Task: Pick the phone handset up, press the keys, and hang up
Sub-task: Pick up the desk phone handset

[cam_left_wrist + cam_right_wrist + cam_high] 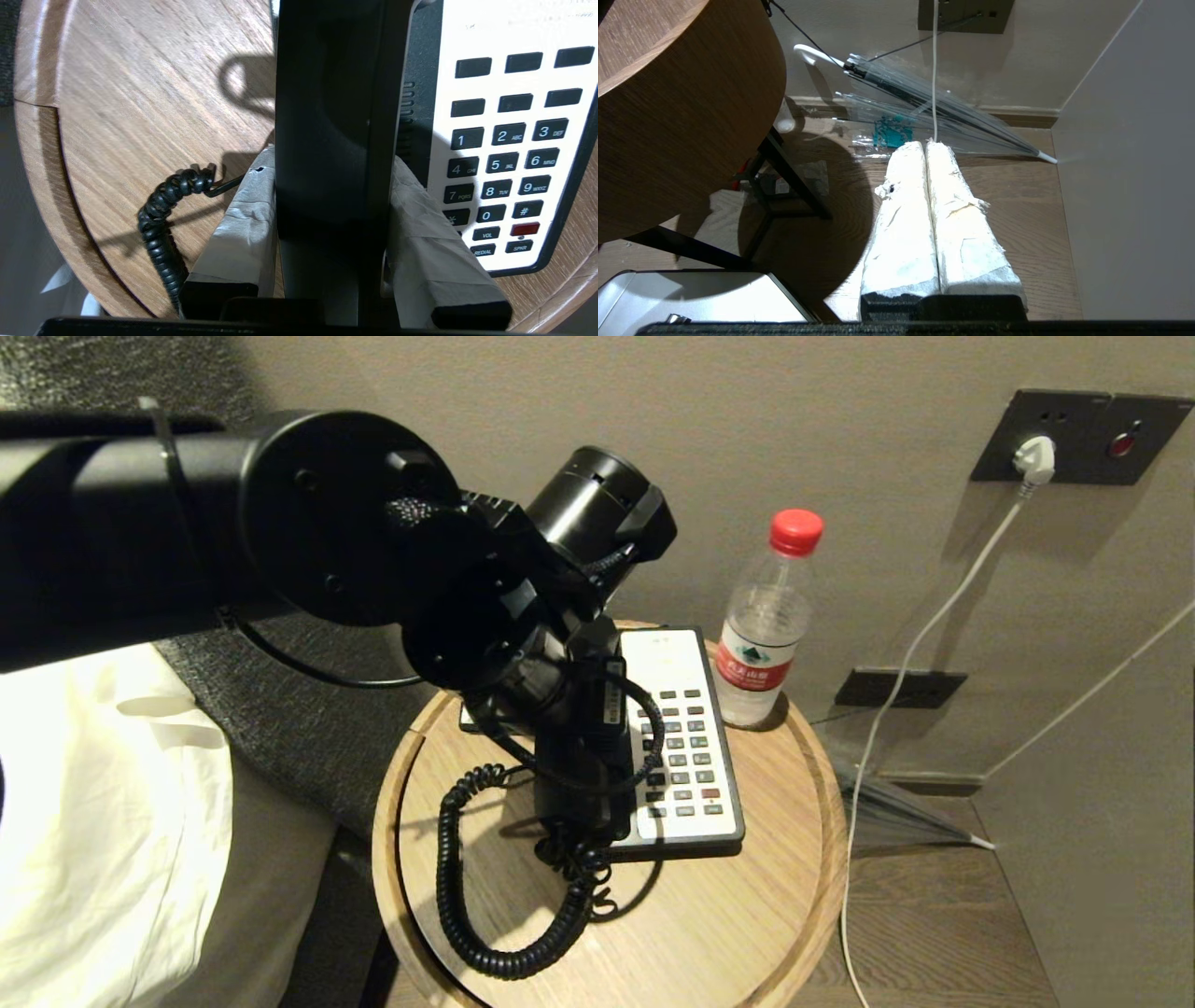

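- Gripping the phone handset (334, 140) between the padded fingers (243, 233) of the left gripper (327, 186); jaws part-way closed, one pad pressed on each long side of the black receiver.
- Holding handset lengthwise between the jaws, running straight out ahead of the gripper; far end cut off in the wrist view.
- Sitting over the cradle side of the phone base (686, 747); hard to tell whether handset is lifted clear or touching the base.
- Judging step: pick-up stage, grasp made, keys not yet pressed.
- Needing next, by judgement: raising handset clear of the cradle without dragging the base, then getting something onto the keypad (509, 158).
- Watching for coiled cord (467, 887) trailing from the handset end, looping on the round wooden table (747, 915) just beside the gripper; likely tugging if lifted far.
- Lying just beside the gripper on the far side from the cord: keypad, digits fully exposed.
- Standing past the base, well beyond the gripper: water bottle (767, 621) with red cap, near the base's far corner; risking a knock on a wide swing.
- Hanging parked off the table: right gripper (927, 149), pads pressed together, empty, pointing at floor near a folded clear umbrella (924, 112).
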{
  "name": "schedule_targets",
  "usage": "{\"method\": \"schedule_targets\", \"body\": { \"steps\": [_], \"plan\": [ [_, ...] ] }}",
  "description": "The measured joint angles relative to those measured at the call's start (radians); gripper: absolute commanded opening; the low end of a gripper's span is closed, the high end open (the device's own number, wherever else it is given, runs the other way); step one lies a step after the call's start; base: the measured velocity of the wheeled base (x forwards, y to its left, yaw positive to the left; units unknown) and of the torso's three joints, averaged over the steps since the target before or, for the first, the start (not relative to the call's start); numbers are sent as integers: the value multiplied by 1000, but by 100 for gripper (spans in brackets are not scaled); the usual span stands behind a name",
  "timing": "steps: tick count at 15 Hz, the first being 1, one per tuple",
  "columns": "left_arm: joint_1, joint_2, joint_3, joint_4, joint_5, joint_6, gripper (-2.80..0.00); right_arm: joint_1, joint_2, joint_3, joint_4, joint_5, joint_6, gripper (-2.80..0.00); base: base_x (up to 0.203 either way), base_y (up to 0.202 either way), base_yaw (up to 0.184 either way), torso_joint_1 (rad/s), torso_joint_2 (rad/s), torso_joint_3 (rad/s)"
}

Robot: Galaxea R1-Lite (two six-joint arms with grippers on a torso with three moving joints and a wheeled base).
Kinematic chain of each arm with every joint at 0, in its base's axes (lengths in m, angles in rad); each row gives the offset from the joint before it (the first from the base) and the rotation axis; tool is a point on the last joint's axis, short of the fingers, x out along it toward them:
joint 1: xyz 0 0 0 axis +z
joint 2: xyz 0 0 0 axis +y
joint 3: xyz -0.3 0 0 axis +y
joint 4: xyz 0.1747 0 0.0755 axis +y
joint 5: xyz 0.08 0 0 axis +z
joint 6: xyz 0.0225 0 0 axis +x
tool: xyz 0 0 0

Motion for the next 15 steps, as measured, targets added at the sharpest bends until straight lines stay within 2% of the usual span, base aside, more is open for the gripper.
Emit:
{"method": "schedule_targets", "body": {
  "steps": [15],
  "plan": [
    [-7,41,-14,-3,4,3,-280,0,0,0,0,0,0,-280,0,0,0,0,0,0]
  ]
}}
